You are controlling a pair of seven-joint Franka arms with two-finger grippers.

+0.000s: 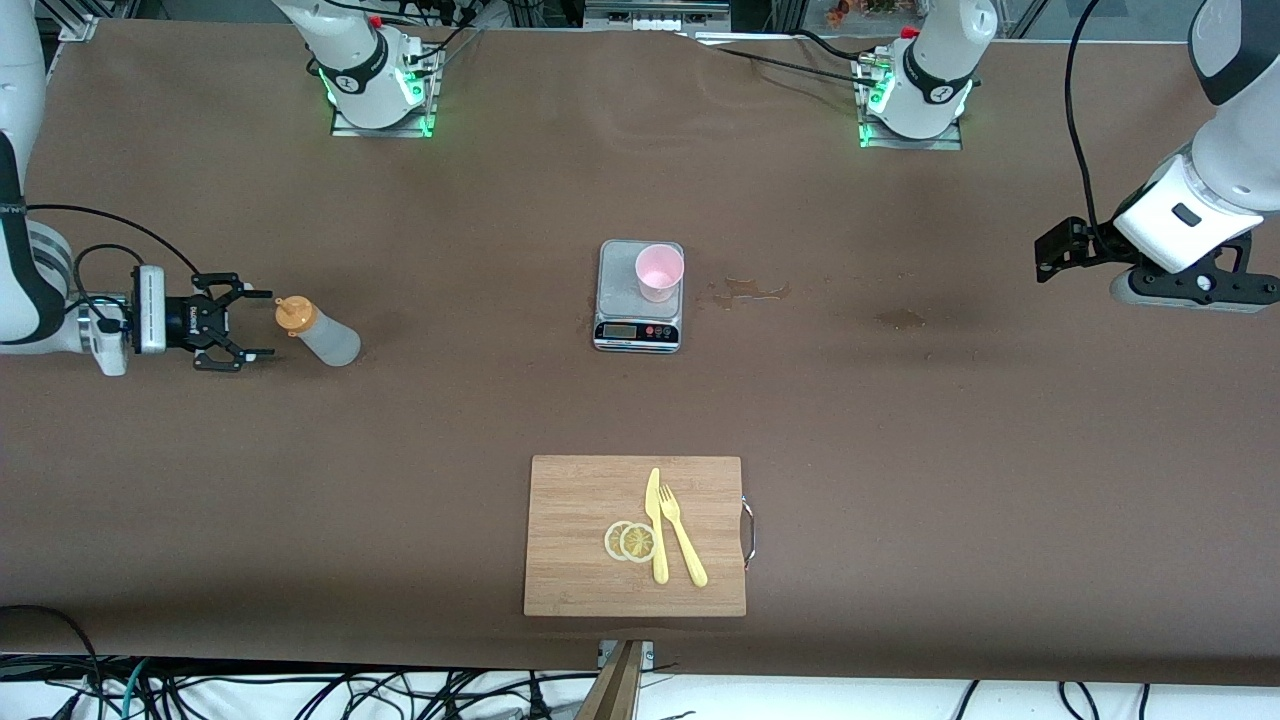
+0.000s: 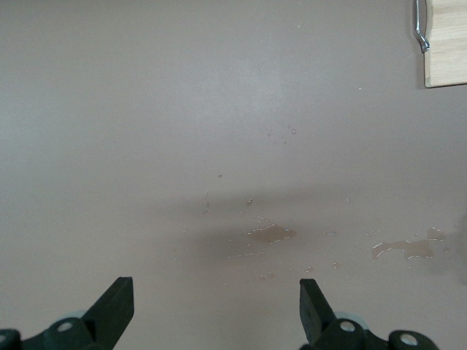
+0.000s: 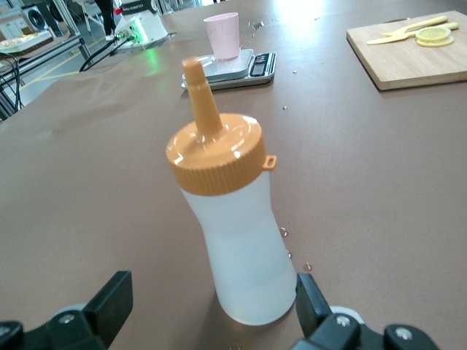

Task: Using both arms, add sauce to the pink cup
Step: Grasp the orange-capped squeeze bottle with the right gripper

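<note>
Brown worktop, wet stains near centre. Sauce bottle upright toward right arm's end; right gripper spread just beside it, not touching. Pink cup on grey scale. Left gripper spread, over bare worktop, waiting.

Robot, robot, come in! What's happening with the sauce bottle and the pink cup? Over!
Right tool open beside upright sauce bottle, not gripping. Left tool open, waiting over bare table. Pink cup on scale. Path clear.
</note>
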